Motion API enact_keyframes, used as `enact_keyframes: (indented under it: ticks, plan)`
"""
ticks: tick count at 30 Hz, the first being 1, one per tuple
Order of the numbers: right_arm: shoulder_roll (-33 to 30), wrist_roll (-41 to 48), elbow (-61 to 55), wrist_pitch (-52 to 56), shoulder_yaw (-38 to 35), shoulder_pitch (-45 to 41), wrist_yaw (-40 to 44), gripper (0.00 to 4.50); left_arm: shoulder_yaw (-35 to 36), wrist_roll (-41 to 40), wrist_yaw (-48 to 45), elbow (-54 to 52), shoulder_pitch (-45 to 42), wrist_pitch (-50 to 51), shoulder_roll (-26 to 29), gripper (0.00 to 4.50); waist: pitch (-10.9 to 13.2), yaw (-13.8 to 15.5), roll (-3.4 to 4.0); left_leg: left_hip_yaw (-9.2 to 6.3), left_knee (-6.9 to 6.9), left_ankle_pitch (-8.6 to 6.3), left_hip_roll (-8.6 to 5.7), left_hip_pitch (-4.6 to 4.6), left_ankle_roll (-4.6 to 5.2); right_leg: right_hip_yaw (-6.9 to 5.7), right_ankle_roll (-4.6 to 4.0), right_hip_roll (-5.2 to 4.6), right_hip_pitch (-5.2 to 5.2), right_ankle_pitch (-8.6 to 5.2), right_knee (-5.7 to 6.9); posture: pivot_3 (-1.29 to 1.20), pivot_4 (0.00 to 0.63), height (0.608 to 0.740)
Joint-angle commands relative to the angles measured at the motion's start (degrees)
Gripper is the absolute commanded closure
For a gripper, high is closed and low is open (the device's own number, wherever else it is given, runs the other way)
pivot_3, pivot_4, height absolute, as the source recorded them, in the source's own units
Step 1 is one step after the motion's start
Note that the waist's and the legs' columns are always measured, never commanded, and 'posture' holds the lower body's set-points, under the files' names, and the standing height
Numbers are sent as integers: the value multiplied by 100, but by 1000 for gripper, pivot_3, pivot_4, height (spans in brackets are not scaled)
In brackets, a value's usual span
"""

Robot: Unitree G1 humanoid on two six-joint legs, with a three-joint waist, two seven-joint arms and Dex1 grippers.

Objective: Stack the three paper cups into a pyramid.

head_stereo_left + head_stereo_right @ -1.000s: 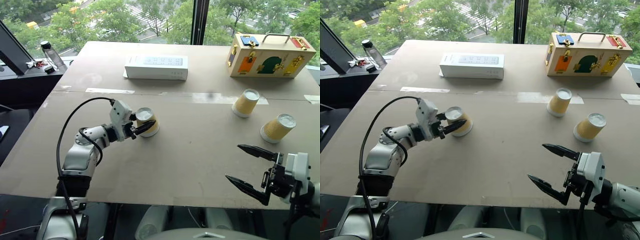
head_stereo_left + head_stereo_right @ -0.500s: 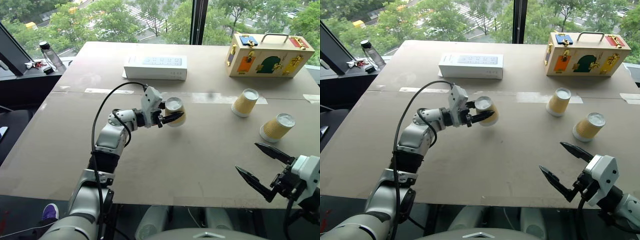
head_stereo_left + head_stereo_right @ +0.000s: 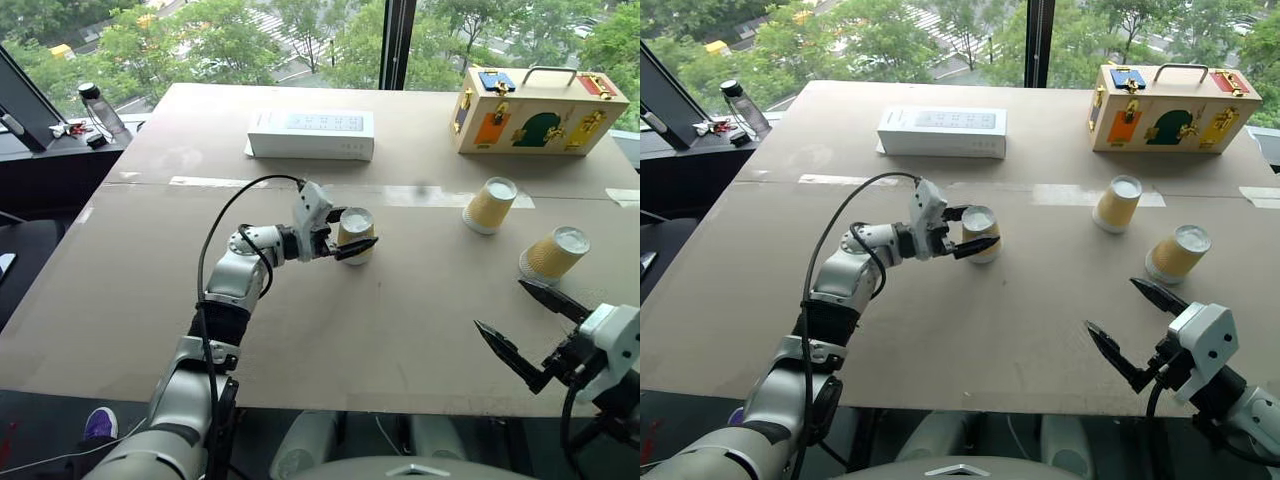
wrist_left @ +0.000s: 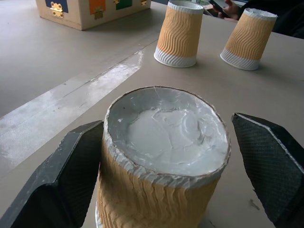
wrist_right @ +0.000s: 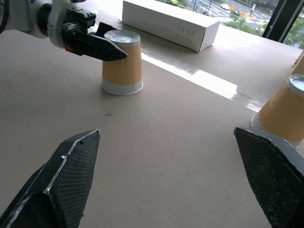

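Left wrist view: left gripper [image 4: 164, 166] fingers apart, one on each side of the near cup [image 4: 161, 161]; visible gap on one side, the other finger looks close to or touching the wall. Cup sits base-up on the table [image 3: 400, 300], mid-table, so I read it as released, not gripped.

Right gripper [image 3: 528, 330] spread wide, empty, hovers over the near table edge on the right.

Other two cups: far cup [image 3: 491, 205] and right cup [image 3: 555, 254], both base-up, well apart from the near cup, close to each other, not touching.

Step in hand, my read: clear the left fingers w/o knocking the cup. Back out straight along the finger line, no sideways sweep; cup is light and tips easily. Then bring a 2nd cup just beside it for the base row, rims near-touching so the 3rd can bridge both.

Room: plenty of bare table round the near cup. White box [image 3: 312, 134] and wooden case [image 3: 540, 110] sit far back, no obstruction. Right cup is nearest the table's right edge, so approach it from outside and move it inward. Taped seam [image 3: 420, 195] runs just behind the near cup; keep the base row off it.
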Motion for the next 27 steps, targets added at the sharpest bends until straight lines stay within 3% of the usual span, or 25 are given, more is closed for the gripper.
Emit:
enact_keyframes:
  ticks: [1, 5, 10, 14, 25, 27]
  plan:
    - [13, -281, -28, 486, -204, -453, -797, 0, 490, -486, -64, -1025, 384, 530, 474, 107, -1, -25, 2, 1, -1, 0, 1, 1, 0, 3, 0, -2, -1, 0, 2, 0, 150, 740]
    - [-46, -362, 656, 1157, -488, -1462, -1573, 0, 976, -1243, -80, -2086, 1058, 1555, 1032, 107, -1, -38, 6, 2, -2, 1, 2, 1, -2, 5, -2, 0, -5, 0, 7, 0, 150, 740]
    - [-235, -777, 1385, 1687, -529, -2336, -2043, 0, 1252, -1411, -264, -3052, 1971, 1316, 1475, 107, 0, 45, 12, 1, -2, 1, 0, 1, -2, 0, -4, 1, -6, -1, 7, 0, 150, 740]
    - [-265, -994, 2123, 2224, -343, -3079, -2346, 0, 1598, -2436, -817, -3967, 2402, 1469, 1633, 107, 0, 28, 12, 6, -5, 4, 0, -4, -7, 4, -6, -11, -5, -1, 2, 0, 150, 740]
    - [-63, -985, 2624, 2924, -374, -3649, -2506, 0, 1633, -3378, -641, -4753, 2561, 2057, 2063, 107, -9, 6, 40, 13, -11, 1, 1, 0, -2, 12, -8, -2, -6, 0, 3, 0, 150, 740]
    - [-44, -937, 2638, 2932, -386, -3659, -2438, 529, 1616, -3406, -592, -4767, 2546, 2056, 2066, 0, -9, 12, 40, 14, -11, 1, 1, 1, -1, 11, -8, 1, -6, 0, 3, 0, 150, 740]
